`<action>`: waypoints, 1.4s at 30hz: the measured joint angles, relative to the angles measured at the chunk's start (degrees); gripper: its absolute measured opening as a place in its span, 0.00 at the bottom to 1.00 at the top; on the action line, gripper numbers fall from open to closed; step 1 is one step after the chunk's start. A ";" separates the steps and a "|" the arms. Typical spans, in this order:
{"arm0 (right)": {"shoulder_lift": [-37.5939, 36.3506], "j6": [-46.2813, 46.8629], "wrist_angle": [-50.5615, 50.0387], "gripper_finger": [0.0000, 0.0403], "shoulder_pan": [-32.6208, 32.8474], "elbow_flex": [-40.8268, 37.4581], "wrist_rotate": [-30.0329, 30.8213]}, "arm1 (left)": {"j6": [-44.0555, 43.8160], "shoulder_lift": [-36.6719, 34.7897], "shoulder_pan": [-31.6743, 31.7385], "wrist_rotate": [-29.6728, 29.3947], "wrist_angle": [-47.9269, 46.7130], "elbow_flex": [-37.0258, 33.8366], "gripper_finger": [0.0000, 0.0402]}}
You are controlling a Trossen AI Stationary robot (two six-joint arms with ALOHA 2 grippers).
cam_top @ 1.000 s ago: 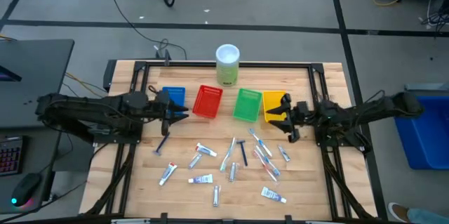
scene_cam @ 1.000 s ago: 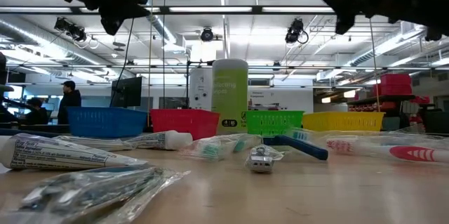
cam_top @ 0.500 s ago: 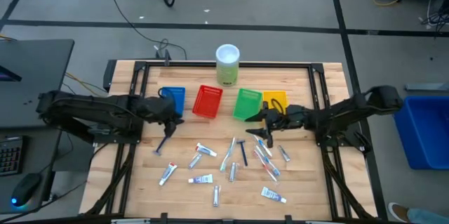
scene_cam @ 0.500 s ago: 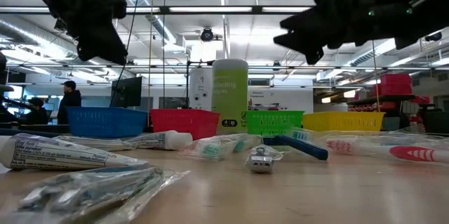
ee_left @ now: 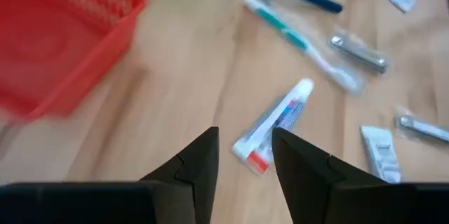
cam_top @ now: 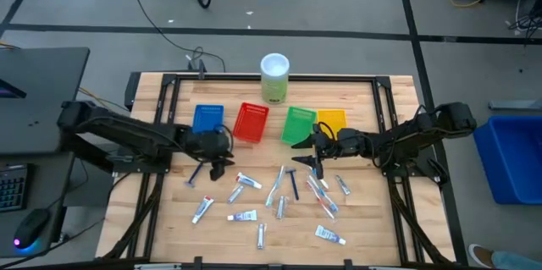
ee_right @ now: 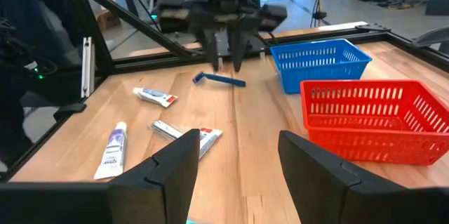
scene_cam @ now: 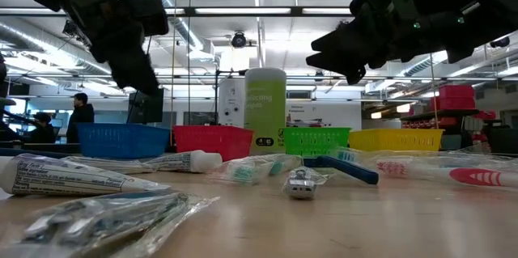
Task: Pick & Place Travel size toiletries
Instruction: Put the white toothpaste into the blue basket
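Since a second ago both arms have swung inward. The left gripper, open and empty, hangs over a toothpaste tube lying toward four o'clock, long axis diagonal. The right gripper hovers open, empty.

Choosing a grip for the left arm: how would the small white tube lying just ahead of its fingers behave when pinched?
The white tube lies flat on the table and looks soft-walled, so it would probably dent under the left gripper. Its flattened crimped end suggests it would slide rather than roll. It looks light, likely easy to lift.
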 joint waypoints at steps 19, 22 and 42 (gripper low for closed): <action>0.00 0.00 -0.17 0.52 0.00 0.00 0.00 | 12.45 22.94 -6.66 1.76 25.39 0.01 0.47; 0.00 0.00 -0.04 0.50 0.00 0.00 0.02 | 13.67 25.91 -6.65 1.86 28.71 0.02 0.47; 0.00 -0.02 -0.04 0.51 -1.81 -0.02 1.05 | 13.20 32.03 -6.84 0.56 31.51 0.12 0.30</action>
